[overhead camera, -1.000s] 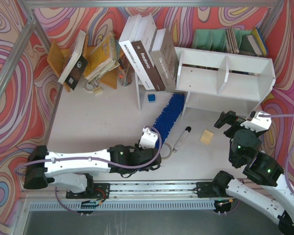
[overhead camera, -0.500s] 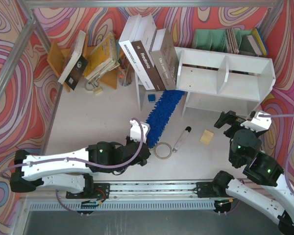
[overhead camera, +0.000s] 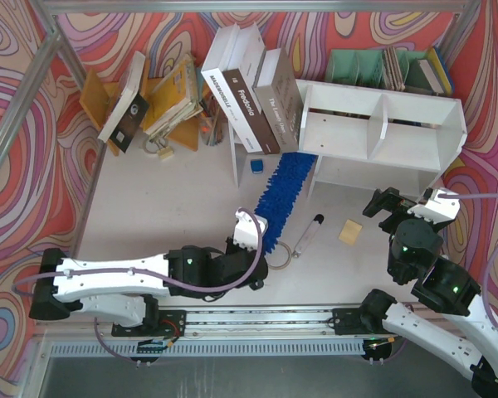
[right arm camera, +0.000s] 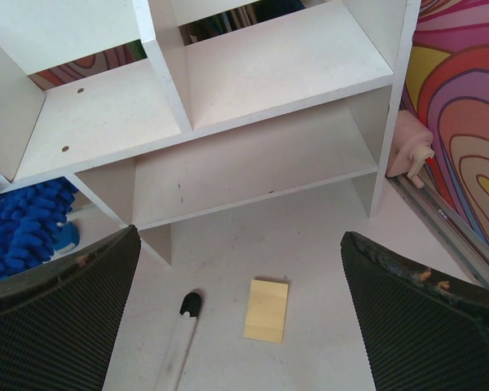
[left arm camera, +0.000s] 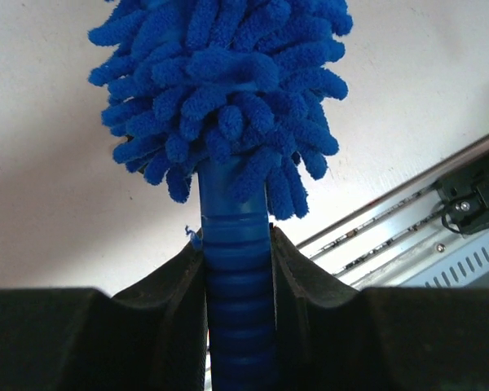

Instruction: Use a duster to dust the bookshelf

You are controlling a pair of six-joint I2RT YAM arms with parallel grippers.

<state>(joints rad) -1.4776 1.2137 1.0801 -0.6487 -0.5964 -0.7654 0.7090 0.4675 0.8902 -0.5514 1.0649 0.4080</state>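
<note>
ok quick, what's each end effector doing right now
left end effector: closed on the ribbed handle of the fluffy bright-blue microfibre duster
right end effector: open, holding nothing

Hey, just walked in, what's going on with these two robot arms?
The left pincer is shut on the handle of the duster. The duster's fluffy head points toward the left end of the bookshelf, with its tip right beside the shelf; I can't tell whether they touch. The right pincer hangs open in front of the bookshelf, holding nothing.
</note>
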